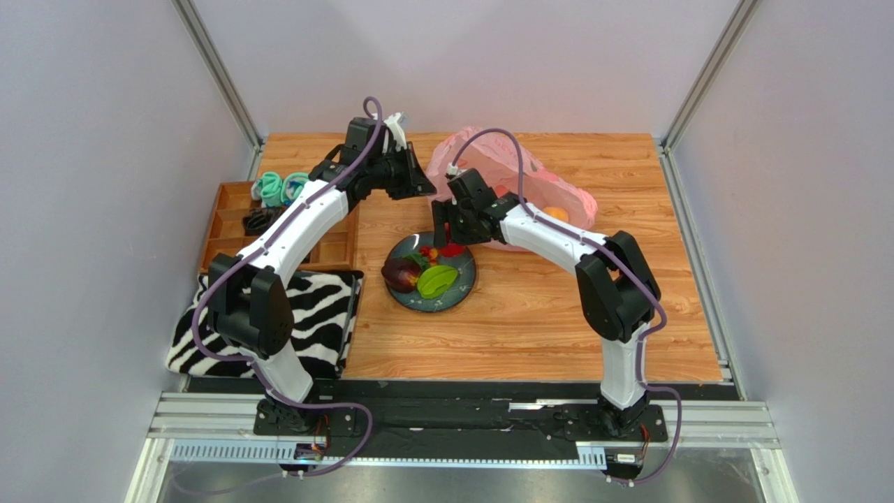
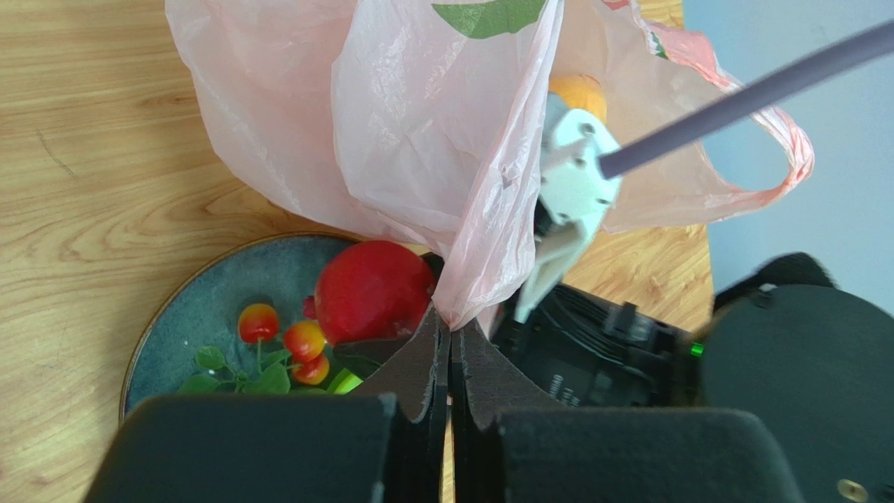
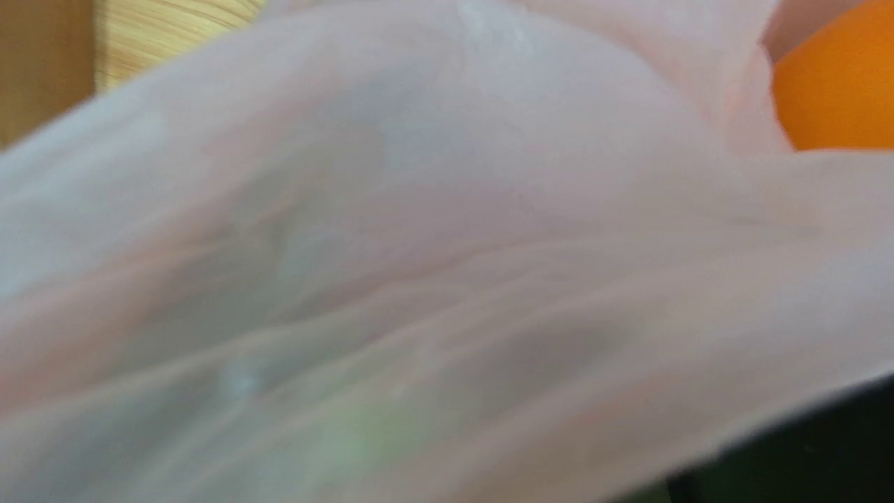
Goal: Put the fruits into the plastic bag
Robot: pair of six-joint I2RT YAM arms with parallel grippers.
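The pink plastic bag lies at the back of the table, with an orange inside. My left gripper is shut on the bag's edge and holds it up high above the table. The dark round plate holds a dark purple fruit, a green oval fruit, red berries and a red apple. My right gripper grips the apple at the plate's far rim. Bag film covers the right wrist view, hiding its jaws; the orange shows at the top right.
A wooden compartment tray with teal items stands at the left. A zebra-striped cloth lies at the near left. The two grippers are close together. The right arm's cable runs past the bag.
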